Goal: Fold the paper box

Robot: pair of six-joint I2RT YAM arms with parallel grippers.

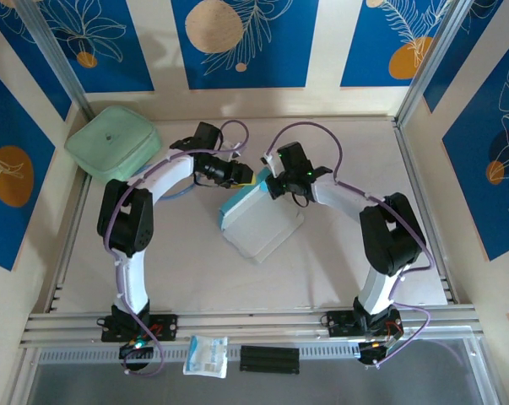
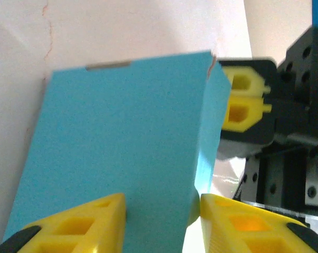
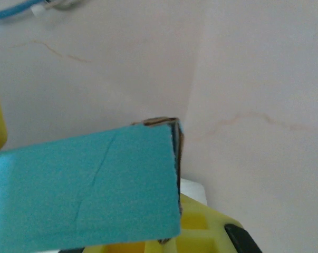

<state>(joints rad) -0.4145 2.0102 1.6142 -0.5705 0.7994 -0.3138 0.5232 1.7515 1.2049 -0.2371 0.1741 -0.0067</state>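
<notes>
Two arms meet over a pale, faintly scuffed table [image 1: 186,278] fenced by cream walls with blue leaf-print panels [image 1: 237,42]. A pale green case [image 1: 112,140] sits at ten o'clock in the top view, and a small packet [image 1: 206,355] lies on the grey strip at six o'clock. The paper box [image 1: 267,226] rests at the table's centre, its white face up and a blue wall raised along its eleven o'clock edge.

The wrist views show what the overhead misses. The left gripper [image 1: 254,177] has yellow fingers [image 2: 79,226] straddling the blue wall, partly open and still opening. The right gripper [image 1: 271,186] is closed flat on a blue flap, with one finger [image 3: 201,232] beneath its frayed corner. The cardboard is smooth sky-blue and lightly creased.
</notes>
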